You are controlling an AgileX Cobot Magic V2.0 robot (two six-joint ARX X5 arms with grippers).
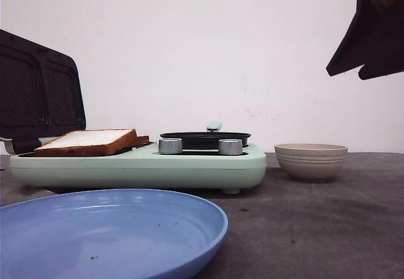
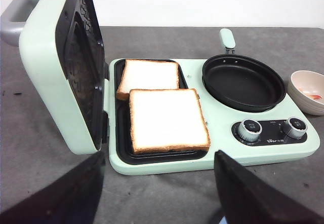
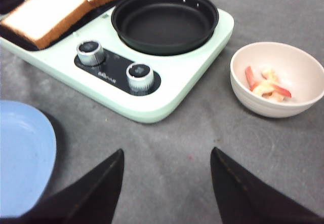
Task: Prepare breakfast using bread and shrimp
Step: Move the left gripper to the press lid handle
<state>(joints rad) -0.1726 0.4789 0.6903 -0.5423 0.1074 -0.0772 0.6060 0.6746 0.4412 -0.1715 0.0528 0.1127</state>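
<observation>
Now: bread [image 2: 168,118], two slices, overlapping on open maker's [image 2: 212,148] dark plate, centre-left of left wrist frame. Shrimp [image 3: 267,85] in bowl [image 3: 253,100], right of right wrist frame. Left pincer [image 2: 159,191] and right pincer [image 3: 167,188] both spread, empty, above grey surface [image 3: 202,138].

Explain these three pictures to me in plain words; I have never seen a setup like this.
This is a two-armed robot at a table. One picture looks forward from its body; the other two come from cameras on its wrists, where the dark wedges at the bottom are fingers. The left tool and right tool are both open and hold nothing. On the grey table sits a mint-green breakfast maker with its lid up, two slices of bread overlapping on its grill plate, and an empty black pan. Beside it a beige bowl holds shrimp. A blue plate lies nearest.
</observation>
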